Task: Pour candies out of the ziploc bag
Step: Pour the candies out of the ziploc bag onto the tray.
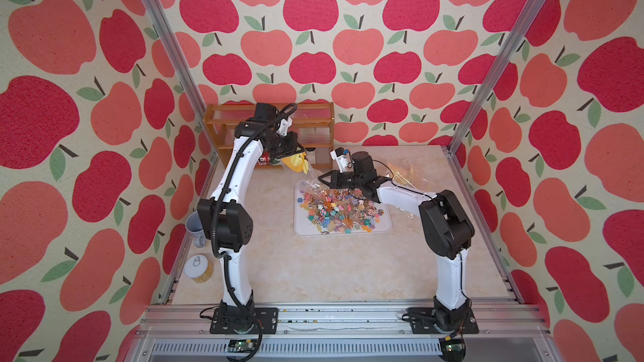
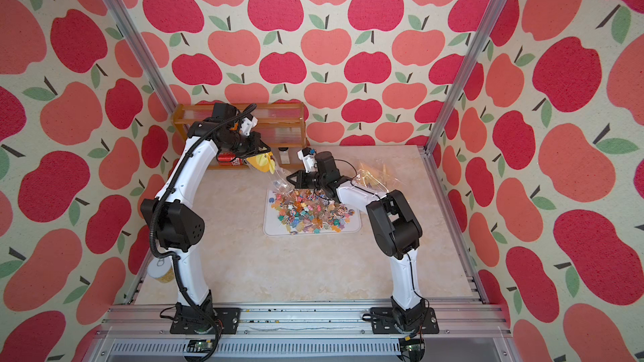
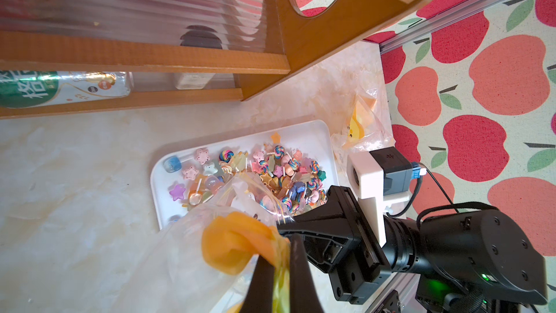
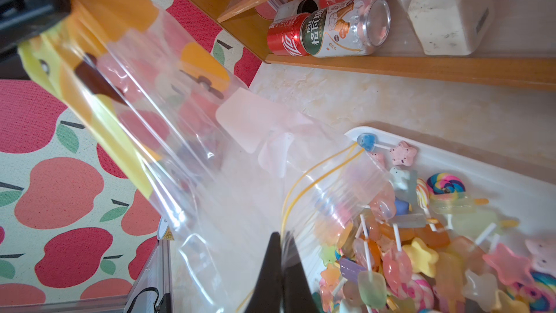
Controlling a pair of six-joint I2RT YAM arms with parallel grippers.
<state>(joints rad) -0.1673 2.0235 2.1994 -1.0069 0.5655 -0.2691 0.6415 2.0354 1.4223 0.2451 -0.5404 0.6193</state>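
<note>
Far left in a top view, we've got a pale cup (image 1: pixel 192 223) and a pull-tab tin (image 1: pixel 199 269) by the wall, well apart from the action. Moving right, the left gripper (image 1: pixel 295 157) sits in front of the wooden rack (image 1: pixel 240 123), fingers pressed together on the yellow-printed end of the ziploc bag (image 1: pixel 309 173); the left wrist view shows the film pinched between them (image 3: pixel 278 248). From there the bag slopes down and to the right, stretched taut, to the right gripper (image 1: pixel 322 178), whose fingers are also squeezed tight on the film right at the yellow zip line (image 4: pixel 282 245). The mouth hangs over the upper-left corner of the white tray (image 1: pixel 304 226), centre of frame in both top views. The candies (image 1: pixel 341 210) lie heaped across that tray, lollipops and stars in a jumble (image 4: pixel 421 251). Through the film we cannot tell whether any remain inside. Further right, behind the right arm, lies a second clear bag (image 1: pixel 406 173).
</note>
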